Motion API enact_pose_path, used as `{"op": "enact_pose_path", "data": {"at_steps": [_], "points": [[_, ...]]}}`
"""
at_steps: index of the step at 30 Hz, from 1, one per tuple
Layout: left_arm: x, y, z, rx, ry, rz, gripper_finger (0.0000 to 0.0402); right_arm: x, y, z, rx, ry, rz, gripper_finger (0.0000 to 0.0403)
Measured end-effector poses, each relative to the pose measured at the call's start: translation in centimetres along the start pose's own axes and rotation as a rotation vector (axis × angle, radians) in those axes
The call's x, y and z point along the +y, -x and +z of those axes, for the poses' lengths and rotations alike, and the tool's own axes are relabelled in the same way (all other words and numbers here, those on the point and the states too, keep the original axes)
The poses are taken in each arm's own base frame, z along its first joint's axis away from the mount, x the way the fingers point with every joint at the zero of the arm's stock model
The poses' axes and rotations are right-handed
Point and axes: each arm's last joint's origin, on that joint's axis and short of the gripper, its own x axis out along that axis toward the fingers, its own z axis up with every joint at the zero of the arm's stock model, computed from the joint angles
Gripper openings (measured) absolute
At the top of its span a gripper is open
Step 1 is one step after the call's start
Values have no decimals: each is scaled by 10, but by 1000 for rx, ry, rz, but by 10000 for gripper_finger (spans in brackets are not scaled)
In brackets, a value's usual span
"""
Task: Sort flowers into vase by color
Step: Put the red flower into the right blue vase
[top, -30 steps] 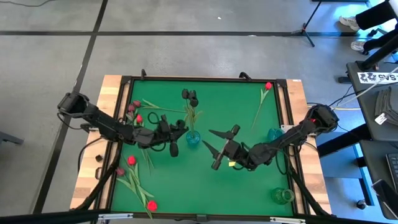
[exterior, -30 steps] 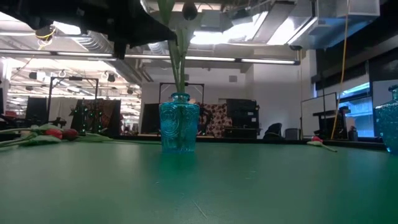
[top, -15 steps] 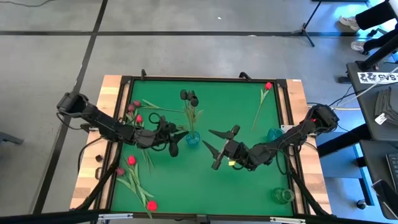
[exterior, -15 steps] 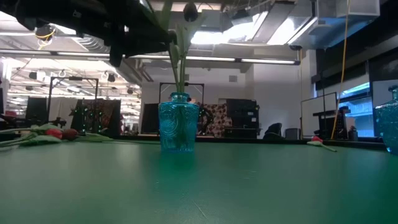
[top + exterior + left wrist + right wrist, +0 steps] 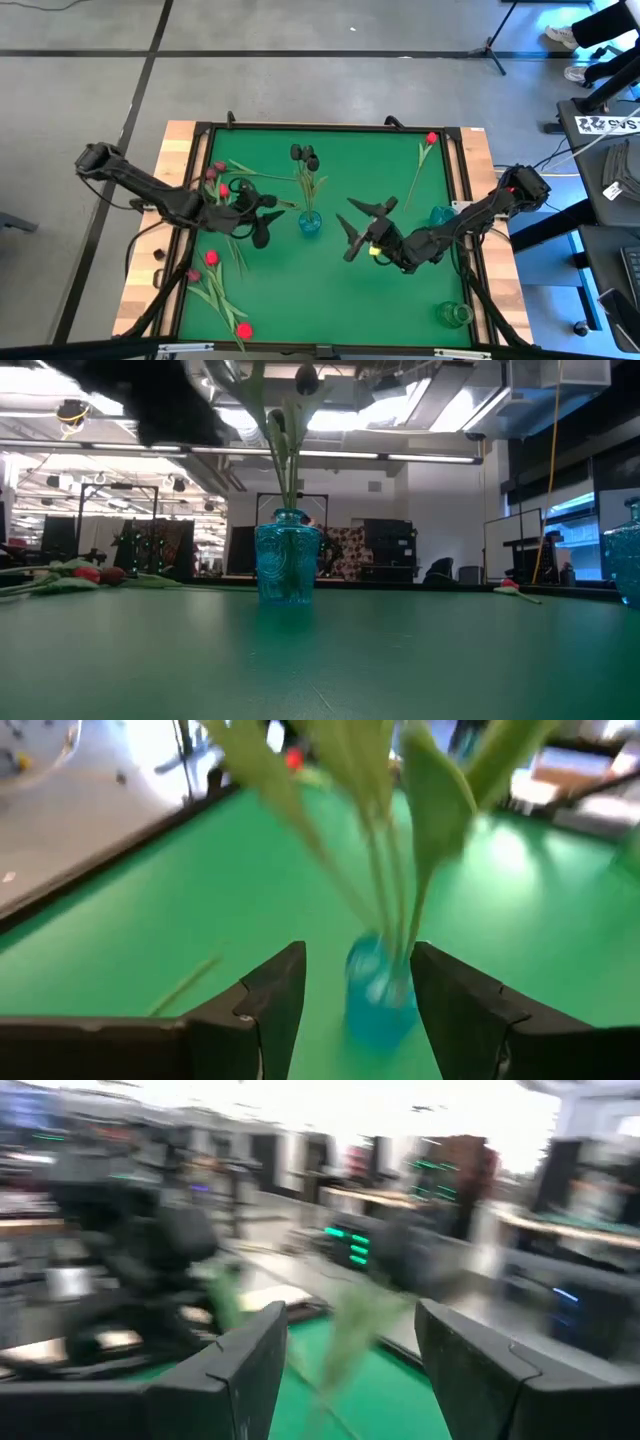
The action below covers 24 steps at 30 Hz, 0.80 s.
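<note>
The dark-headed artificial tulips on long green stems [image 5: 305, 158] stand in the small blue glass vase [image 5: 310, 222] at the middle of the green tabletop [image 5: 340, 290], stems nearly upright and leaning slightly away from me in the high view; I judge that bunch placed. My left hand [image 5: 268, 205] sits just beside the vase on its left, fingers spread, nothing between them; in the left wrist view the vase [image 5: 380, 990] and its stems show straight ahead between the open fingers [image 5: 270, 995]. Most of what is left lies on the left side: a cluster of red and maroon tulips [image 5: 215, 180] near the left edge, more red tulips [image 5: 215, 270] lower down, long axes running roughly toward the front edge, all nearer my left hand. One red tulip [image 5: 428, 145] lies alone at the far right, stem pointing toward my right hand [image 5: 365, 222], which hangs spread and empty right of the vase. A second blue vase [image 5: 442, 215] at the right edge and a clear green glass vase [image 5: 455, 315] at the front right corner look empty.
</note>
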Motion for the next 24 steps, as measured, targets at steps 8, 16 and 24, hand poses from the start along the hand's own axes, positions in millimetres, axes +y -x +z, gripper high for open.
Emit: {"op": "enact_pose_path", "data": {"at_steps": [8,16,24], "points": [[15,44,-14,108,37,-23,180,-10,-1,14,68,183,-193,223],[5,73,-19,56,-71,-168,180,-25,-26,16,223,94,89,223],[-1,86,-25,38,-103,-232,180,-97,-31,5,834,43,-182,223]]}}
